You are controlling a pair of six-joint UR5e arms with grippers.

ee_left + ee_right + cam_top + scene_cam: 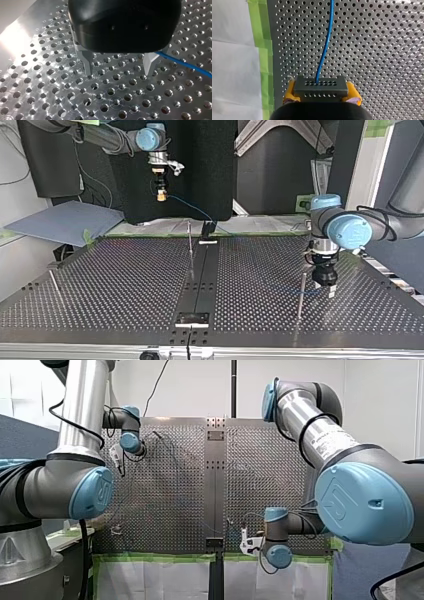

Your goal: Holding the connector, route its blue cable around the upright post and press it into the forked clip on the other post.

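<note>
Right gripper (161, 195): at the top view's left, my right arm's, raised well above the table's (125, 270) far edge; its yellow pads (290, 92) are clamped on the connector.
Connector (321, 88): a grey block with rows of holes, gripped on both sides.
Cable (192, 209): blue, running from the connector down to the middle of the far edge.
Middle post (190, 245): thin, upright, just beside the cable's lower end.
Right post (301, 295): upright, near the left gripper; its tip is too small to make out.
Left gripper (327, 289): at the top view's right, low over the table, metal fingers (87, 62) apart and holding nothing; a stretch of cable passes just beside one.
</note>
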